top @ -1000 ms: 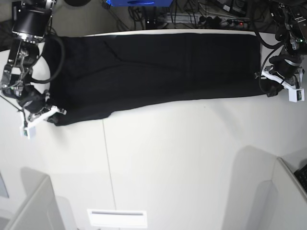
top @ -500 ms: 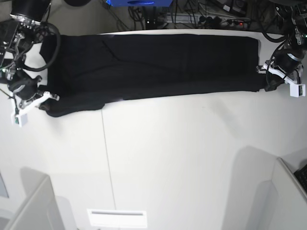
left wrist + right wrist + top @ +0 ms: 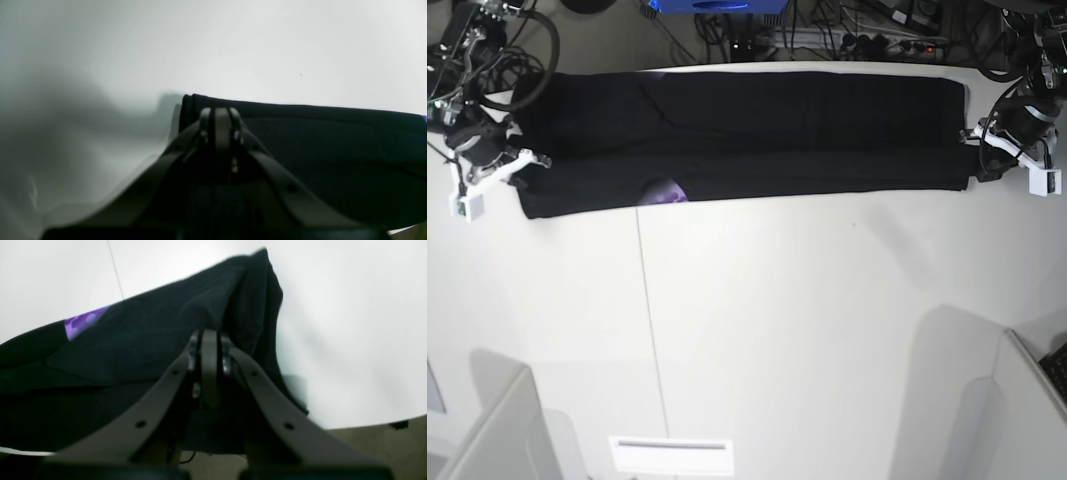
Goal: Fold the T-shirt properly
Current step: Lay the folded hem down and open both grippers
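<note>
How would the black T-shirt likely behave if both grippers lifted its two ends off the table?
The T-shirt would probably sag in the middle: it is soft cloth that lies limp and creased across the table. Its doubled layers may slide apart, since purple print already peeks out at the near edge. It looks light, as the right gripper and left gripper pinch only corners.

White table (image 3: pixel 777 330), black T-shirt (image 3: pixel 757 135) stretched in a long band across its upper edge, purple print (image 3: pixel 663 190) peeking out

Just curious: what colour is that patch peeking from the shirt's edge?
Purple, with a mottled pattern, on the black T-shirt; clearest in the right wrist view.
</note>
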### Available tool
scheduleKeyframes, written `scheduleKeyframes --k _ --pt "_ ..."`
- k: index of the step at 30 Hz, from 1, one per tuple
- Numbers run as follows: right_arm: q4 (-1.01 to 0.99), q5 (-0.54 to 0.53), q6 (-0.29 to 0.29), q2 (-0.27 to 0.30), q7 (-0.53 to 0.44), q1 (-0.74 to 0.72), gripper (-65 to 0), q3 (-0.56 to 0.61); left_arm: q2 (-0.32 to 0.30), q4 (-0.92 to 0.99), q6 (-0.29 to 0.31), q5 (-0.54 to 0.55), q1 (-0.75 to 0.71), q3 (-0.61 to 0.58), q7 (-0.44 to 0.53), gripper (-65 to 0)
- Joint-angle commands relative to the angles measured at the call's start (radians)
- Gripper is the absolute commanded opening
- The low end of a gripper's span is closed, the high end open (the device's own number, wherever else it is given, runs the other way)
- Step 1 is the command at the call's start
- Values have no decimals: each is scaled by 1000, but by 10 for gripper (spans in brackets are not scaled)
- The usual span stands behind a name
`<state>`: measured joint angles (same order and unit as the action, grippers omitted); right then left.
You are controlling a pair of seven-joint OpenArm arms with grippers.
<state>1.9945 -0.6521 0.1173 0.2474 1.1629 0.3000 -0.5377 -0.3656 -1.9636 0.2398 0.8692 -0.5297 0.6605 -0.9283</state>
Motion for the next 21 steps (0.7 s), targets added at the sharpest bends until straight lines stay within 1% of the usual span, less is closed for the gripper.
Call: scheduleKeyframes --k 1,10,15,21 --pt "18 -8 5 11 -22 1 -650 -8 -16 -18 3 12 -2 9 21 -650" --pt "21 -8 5 11 -19 55 -650 -8 -16 -16 3 11 -37 8 21 -650" --pt "21 -8 5 10 -44 106 -650 -8 -16 -12 3 9 -62 8 25 -650" --pt "19 -8 5 -6 -56 155 -650 -8 -6 -15 3 -104 -62 -2 25 -650"
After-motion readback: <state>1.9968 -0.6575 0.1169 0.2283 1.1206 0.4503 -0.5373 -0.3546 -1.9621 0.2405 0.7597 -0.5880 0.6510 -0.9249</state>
